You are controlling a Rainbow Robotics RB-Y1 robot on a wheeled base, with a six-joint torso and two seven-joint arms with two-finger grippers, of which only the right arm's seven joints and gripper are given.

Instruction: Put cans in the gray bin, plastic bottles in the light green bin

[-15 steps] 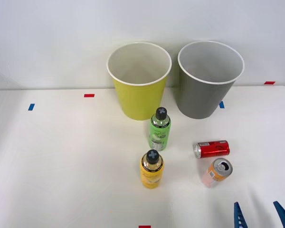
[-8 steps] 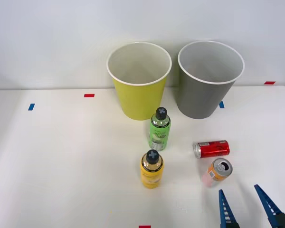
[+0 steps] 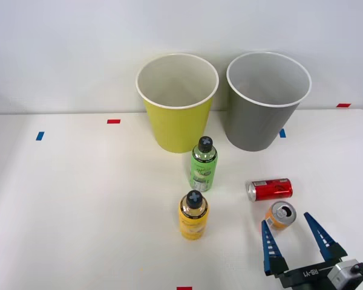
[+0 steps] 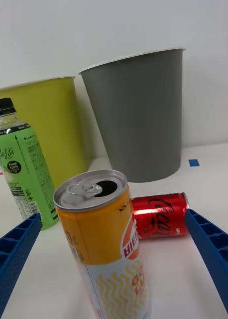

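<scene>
An orange and pink can (image 3: 279, 215) (image 4: 103, 239) stands upright near the table's front right, its opened silver top up. My right gripper (image 3: 288, 226) (image 4: 114, 274) is open, one blue finger on each side of that can, not touching it. Just behind it a red can (image 3: 270, 189) (image 4: 159, 215) lies on its side. A green plastic bottle (image 3: 203, 164) (image 4: 22, 167) stands in front of the light green bin (image 3: 178, 103) (image 4: 49, 124). A yellow-orange bottle (image 3: 193, 215) stands nearer the front. The gray bin (image 3: 267, 100) (image 4: 139, 114) stands at the back right.
Both bins stand side by side against the white wall. Small red tape marks (image 3: 113, 121) and blue tape marks (image 3: 40, 136) dot the white table (image 3: 78, 211). The table's left half is bare.
My right gripper has come forward from the front right edge and now straddles the orange and pink can. The cans, bottles and bins have not moved.
</scene>
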